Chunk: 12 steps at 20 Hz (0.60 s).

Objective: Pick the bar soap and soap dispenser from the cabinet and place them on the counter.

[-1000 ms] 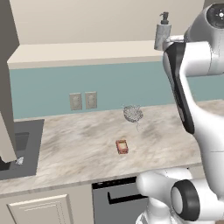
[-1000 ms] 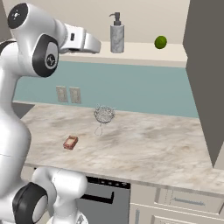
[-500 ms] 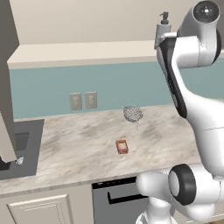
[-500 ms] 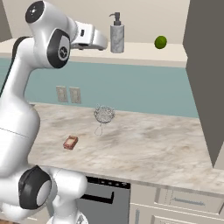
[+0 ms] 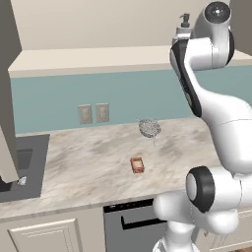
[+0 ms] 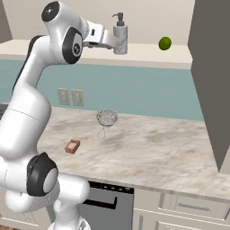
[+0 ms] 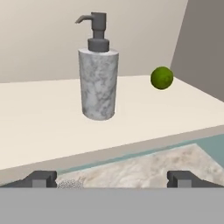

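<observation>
We see the hand (image 7: 112,178) raised to the level of the cabinet (image 6: 209,81) shelf, its two dark fingertips (image 7: 40,178) spread wide apart with nothing between them. Straight ahead of it in the hand view stands the soap dispenser (image 7: 98,74), upright on the cream shelf, a grey speckled cylinder with a dark pump head whose spout points left; the fingertips sit just short of the shelf's near edge and do not touch the bottle. In the right base view the hand (image 6: 109,41) appears just beside the soap dispenser (image 6: 120,36) on its left, though we cannot tell from there whether they touch. To the right of the dispenser on the same shelf, and farther back, rests a green lime (image 7: 162,78). Down below, the bar soap (image 5: 137,165) lies flat on the marbled counter (image 5: 88,162), well apart from the hand, toward the near edge. Behind it, nearer the wall, stands a wire-mesh ball (image 5: 148,127). At the counter's left end we see the dark sink (image 5: 19,167).
</observation>
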{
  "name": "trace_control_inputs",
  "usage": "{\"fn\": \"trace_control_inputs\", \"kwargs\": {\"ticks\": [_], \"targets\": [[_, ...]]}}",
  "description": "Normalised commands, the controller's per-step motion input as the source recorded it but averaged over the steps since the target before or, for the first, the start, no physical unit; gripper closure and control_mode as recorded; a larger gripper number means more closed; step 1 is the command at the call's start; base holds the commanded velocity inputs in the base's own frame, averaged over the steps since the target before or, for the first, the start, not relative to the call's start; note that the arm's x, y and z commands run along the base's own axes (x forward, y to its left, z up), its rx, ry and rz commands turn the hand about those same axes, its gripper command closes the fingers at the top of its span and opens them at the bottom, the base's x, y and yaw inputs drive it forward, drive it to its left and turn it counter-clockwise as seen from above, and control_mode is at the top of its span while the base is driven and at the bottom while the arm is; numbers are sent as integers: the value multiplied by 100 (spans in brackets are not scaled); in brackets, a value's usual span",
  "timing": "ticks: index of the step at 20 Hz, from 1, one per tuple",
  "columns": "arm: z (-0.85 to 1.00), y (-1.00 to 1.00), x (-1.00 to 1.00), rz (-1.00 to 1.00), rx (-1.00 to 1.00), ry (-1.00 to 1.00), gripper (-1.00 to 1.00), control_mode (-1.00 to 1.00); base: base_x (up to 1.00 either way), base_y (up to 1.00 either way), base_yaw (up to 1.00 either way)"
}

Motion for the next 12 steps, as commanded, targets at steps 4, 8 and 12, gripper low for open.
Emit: {"fn": "trace_control_inputs", "kwargs": {"ticks": [4,8,12], "targets": [[0,-11,48,-2,3,0,-100,-100,0,0,0],[0,-14,40,-2,2,0,-100,-100,0,0,0],[0,-19,33,0,2,0,-100,-100,0,0,0]]}}
